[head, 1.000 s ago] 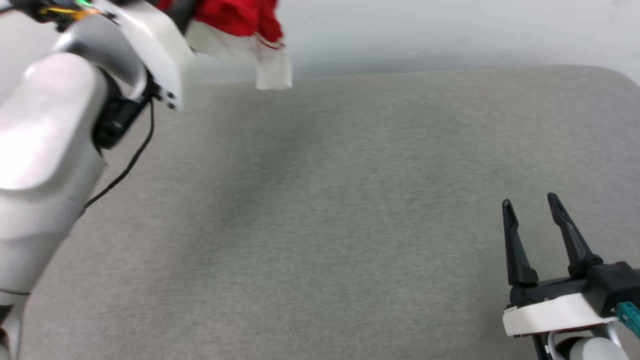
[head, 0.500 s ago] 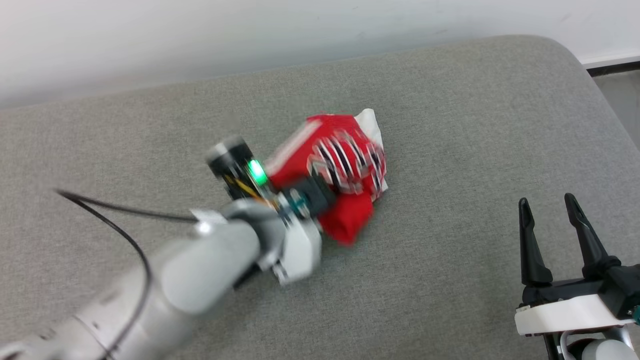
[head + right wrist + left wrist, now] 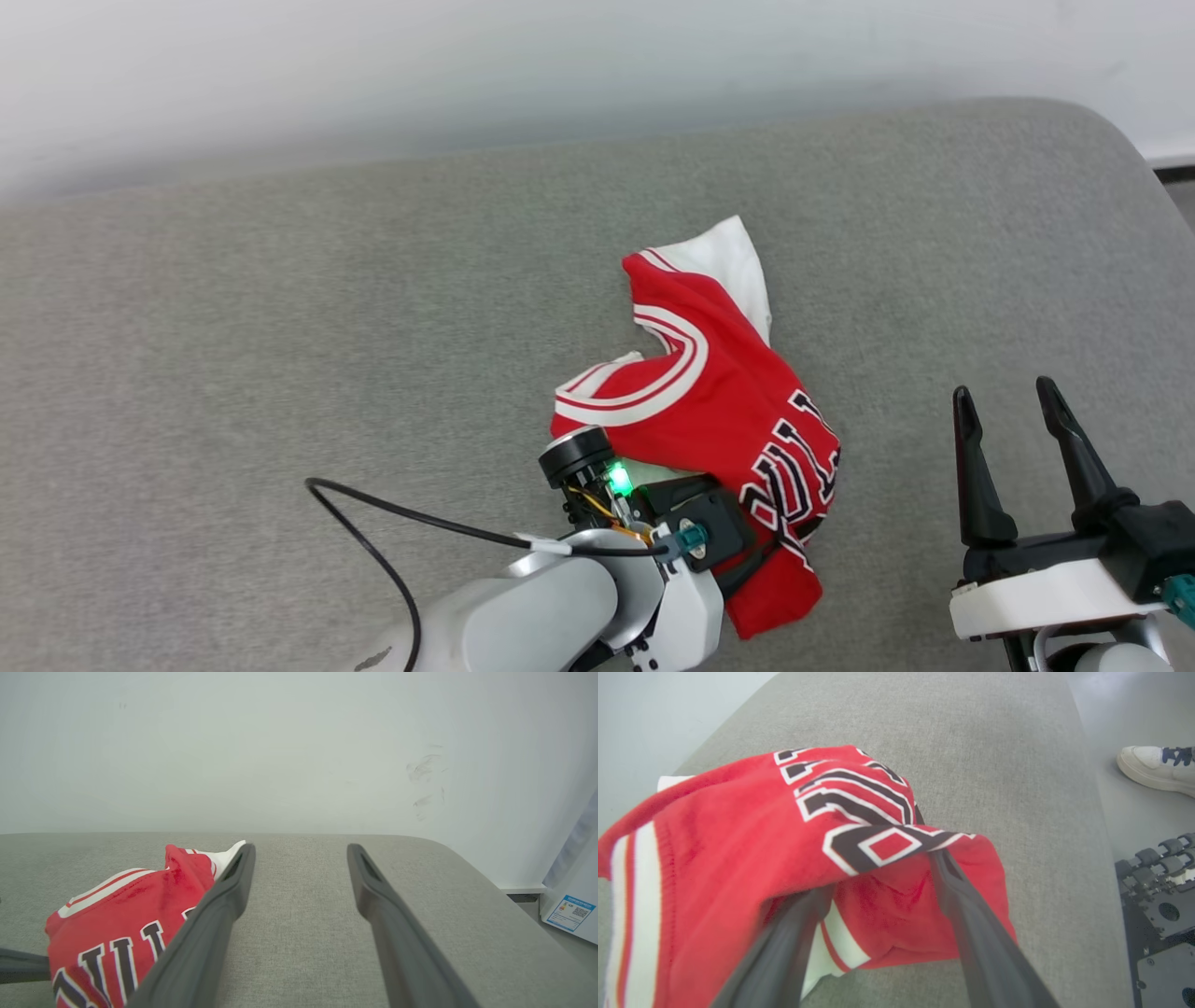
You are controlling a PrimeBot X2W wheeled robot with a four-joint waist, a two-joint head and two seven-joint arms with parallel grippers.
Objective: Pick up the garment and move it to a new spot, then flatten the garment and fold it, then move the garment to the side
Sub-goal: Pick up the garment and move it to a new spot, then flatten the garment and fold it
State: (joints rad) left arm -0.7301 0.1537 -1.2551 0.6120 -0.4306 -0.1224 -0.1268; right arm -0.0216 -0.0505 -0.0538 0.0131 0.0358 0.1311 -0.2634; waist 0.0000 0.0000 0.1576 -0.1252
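The garment [image 3: 719,392] is a red jersey with white striped trim and black lettering. It lies crumpled on the grey padded table [image 3: 280,308], right of the middle. My left arm's wrist [image 3: 691,532] sits at the garment's near edge, its fingers hidden under the cloth. In the left wrist view the left gripper [image 3: 880,875] is open, its fingers [image 3: 971,914] spread wide. Their tips are buried in the garment [image 3: 738,849], which drapes over them. My right gripper [image 3: 1008,411] stands open and empty at the lower right, apart from the garment [image 3: 121,905].
A black cable [image 3: 392,523] loops from my left arm over the table. A white wall [image 3: 299,742] runs behind the table, whose rounded corner [image 3: 1111,140] is at the far right. A person's white shoe [image 3: 1153,767] stands on the floor beyond the table's edge.
The garment hung in my shut left gripper a second ago. It came down onto the table, and the left fingers have since spread apart. The head camera shifted too. The right gripper stayed open.
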